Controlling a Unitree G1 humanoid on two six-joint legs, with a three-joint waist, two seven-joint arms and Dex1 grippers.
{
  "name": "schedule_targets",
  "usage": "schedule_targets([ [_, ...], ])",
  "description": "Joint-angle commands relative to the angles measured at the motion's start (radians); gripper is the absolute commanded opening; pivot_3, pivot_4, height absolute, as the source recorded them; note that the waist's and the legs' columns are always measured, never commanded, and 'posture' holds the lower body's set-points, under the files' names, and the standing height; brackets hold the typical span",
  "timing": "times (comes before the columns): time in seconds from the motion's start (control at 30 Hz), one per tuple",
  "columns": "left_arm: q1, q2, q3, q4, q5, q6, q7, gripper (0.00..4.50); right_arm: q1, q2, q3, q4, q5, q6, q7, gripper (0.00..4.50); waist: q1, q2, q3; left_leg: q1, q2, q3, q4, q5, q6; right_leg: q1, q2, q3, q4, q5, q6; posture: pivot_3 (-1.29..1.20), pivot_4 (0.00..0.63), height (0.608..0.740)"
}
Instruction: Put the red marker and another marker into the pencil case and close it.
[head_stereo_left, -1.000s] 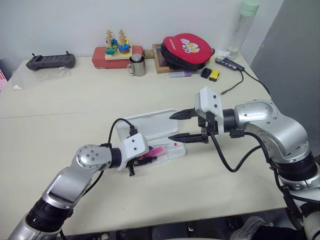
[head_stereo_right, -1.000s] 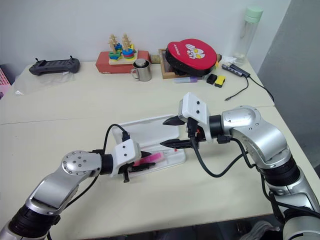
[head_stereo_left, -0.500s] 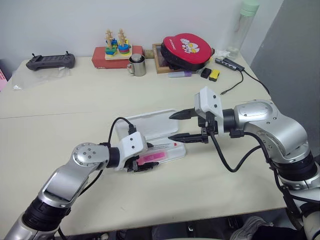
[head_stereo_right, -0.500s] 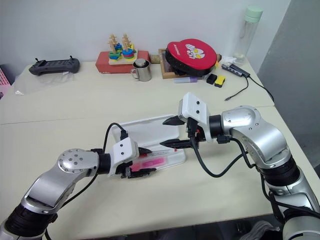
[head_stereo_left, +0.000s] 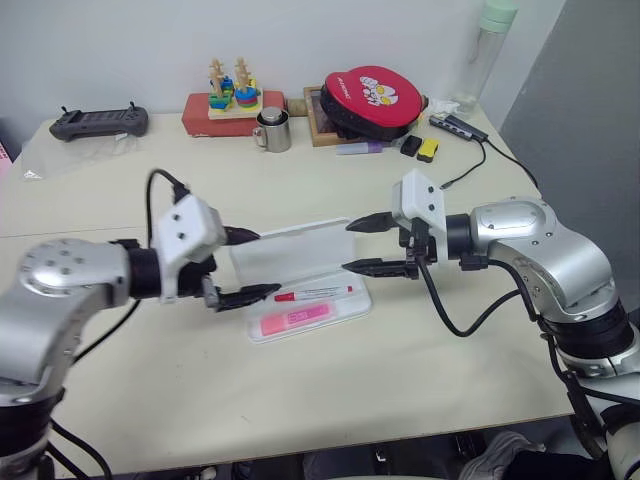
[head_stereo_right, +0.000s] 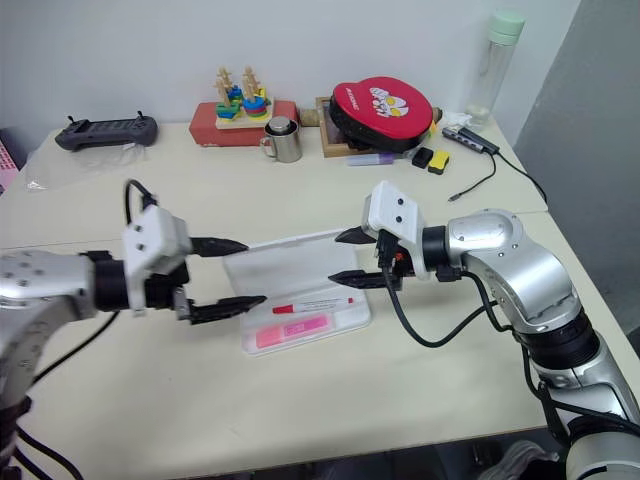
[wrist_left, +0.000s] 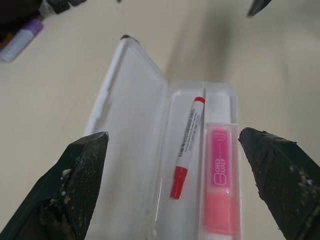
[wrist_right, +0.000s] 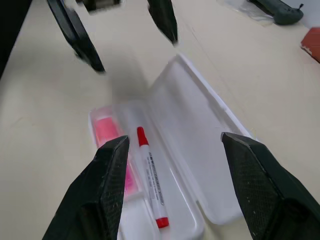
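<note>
Black, tapered fingers of the left gripper (head_stereo_left: 243, 265) stand wide apart and empty, hovering just beside the left end of the flat white plastic pencil case (head_stereo_left: 300, 275). The right gripper (head_stereo_left: 370, 245) hangs at the case's opposite end, its two black fingers also spread with nothing between them — one over the raised lid, one near the tray's corner.

Between the two grippers the case lies open on the pale, matte table (head_stereo_left: 400, 370): rounded corners, a smooth translucent lid tipped up behind the moulded tray. Inside the tray rests the slim red marker (head_stereo_left: 312, 293), with a white barrel bearing small print, a red cap and a red end, lying lengthwise on the lid side. Just beside it, on the tray's outer side, lies the flat pink highlighter (head_stereo_left: 297, 318) — shorter, wider, with a glossy translucent body. The two lie at a slight angle to each other; whether they touch I cannot tell.
</note>
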Motion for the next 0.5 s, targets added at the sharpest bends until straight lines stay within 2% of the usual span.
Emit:
schedule_targets([
  [0.03, -0.002, 0.049, 0.107, -0.032, -0.087, 0.042, -0.023, 4.48, -0.031, -0.004, -0.008, 0.031, -0.045, -0.051, -0.005, 3.06, 0.000, 0.000, 0.000, 0.000, 0.000, 0.000, 0.000, 0.000, 0.000, 0.000, 0.000, 0.000, 0.000, 0.000, 0.000, 0.00, 0.150, 0.740],
  [0.13, -0.096, 0.068, 0.154, 0.015, -0.159, 0.117, 0.049, 4.48, -0.053, 0.008, -0.002, 0.125, -0.098, -0.098, -0.014, 3.06, 0.000, 0.000, 0.001, 0.000, 0.000, 0.000, 0.000, 0.000, 0.000, 0.000, 0.000, 0.000, 0.000, 0.000, 0.000, 0.00, 0.150, 0.740],
  [0.27, -0.194, 0.107, 0.087, 0.041, -0.131, 0.161, 0.144, 4.48, -0.093, 0.019, 0.003, 0.303, -0.169, -0.207, -0.002, 3.06, 0.000, -0.001, 0.001, 0.001, 0.000, 0.000, 0.000, 0.000, 0.000, 0.001, 0.000, 0.000, 0.000, 0.000, 0.000, 0.00, 0.150, 0.740],
  [0.5, -0.243, 0.124, 0.028, 0.055, -0.111, 0.196, 0.238, 4.48, -0.188, 0.052, 0.021, 0.711, -0.322, -0.426, -0.031, 3.06, -0.002, 0.000, 0.001, 0.000, 0.000, 0.001, -0.001, 0.000, 0.000, -0.001, 0.000, 0.001, 0.000, 0.002, -0.003, 0.00, 0.150, 0.740],
])
